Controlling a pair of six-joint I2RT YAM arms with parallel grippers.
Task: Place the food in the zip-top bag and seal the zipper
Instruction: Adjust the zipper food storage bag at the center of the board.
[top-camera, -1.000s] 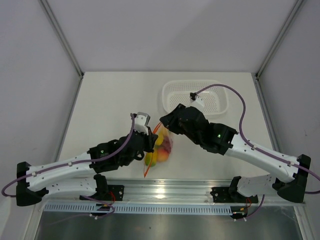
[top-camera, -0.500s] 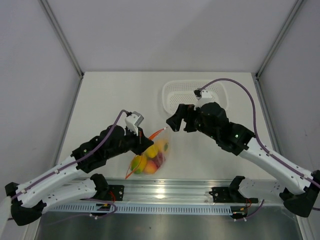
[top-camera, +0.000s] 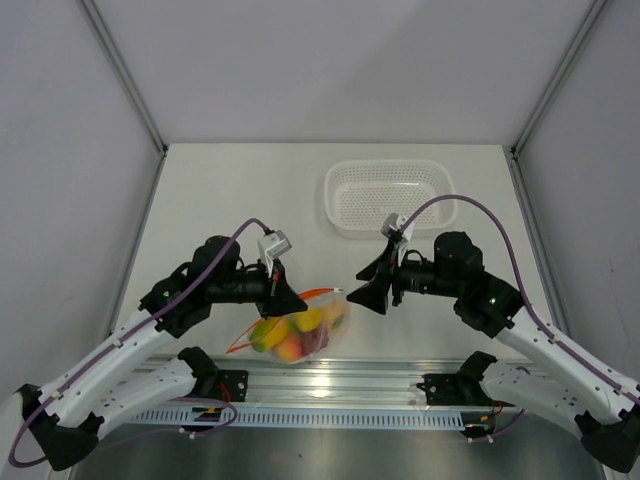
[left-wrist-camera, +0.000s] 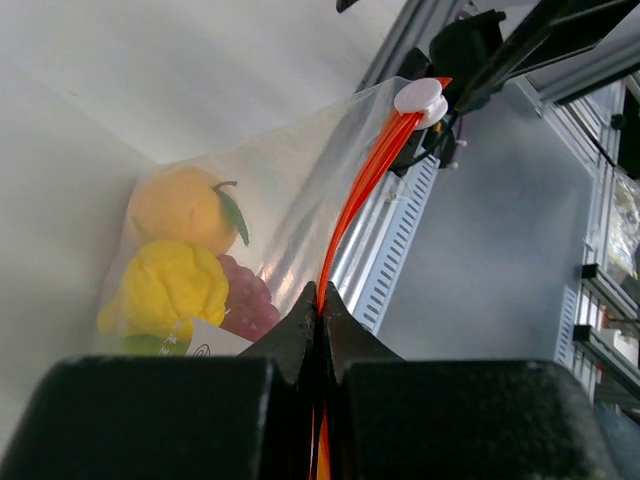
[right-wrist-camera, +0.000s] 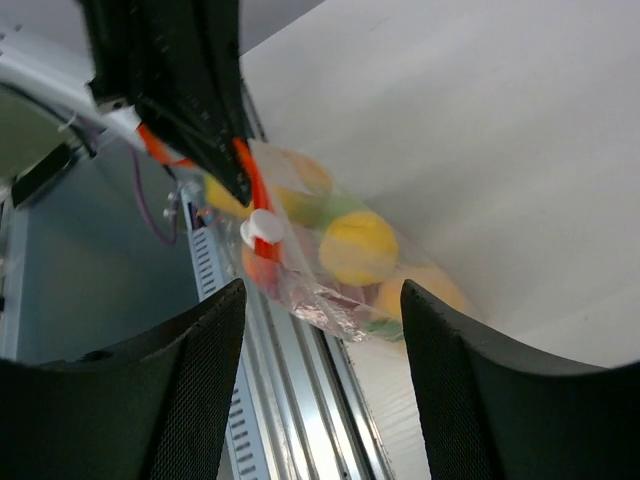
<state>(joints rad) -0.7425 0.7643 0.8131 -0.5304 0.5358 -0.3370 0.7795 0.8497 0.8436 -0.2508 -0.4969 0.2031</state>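
The left tool (left-wrist-camera: 321, 302) is gripping the zipper (left-wrist-camera: 356, 195) of the zip-top bag (top-camera: 322, 325), jaws fully closed on the strip. The bag is holding the food (left-wrist-camera: 178, 252) at lower centre of the top view. The right tool (top-camera: 366, 292) is hovering open and empty, just right of the bag.

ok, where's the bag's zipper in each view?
Top external: zipper, centre of frame.
Left wrist: zipper, running up from centre bottom.
Right wrist: zipper, upper left.
Shared landmark: left gripper, shut partway along the zipper.
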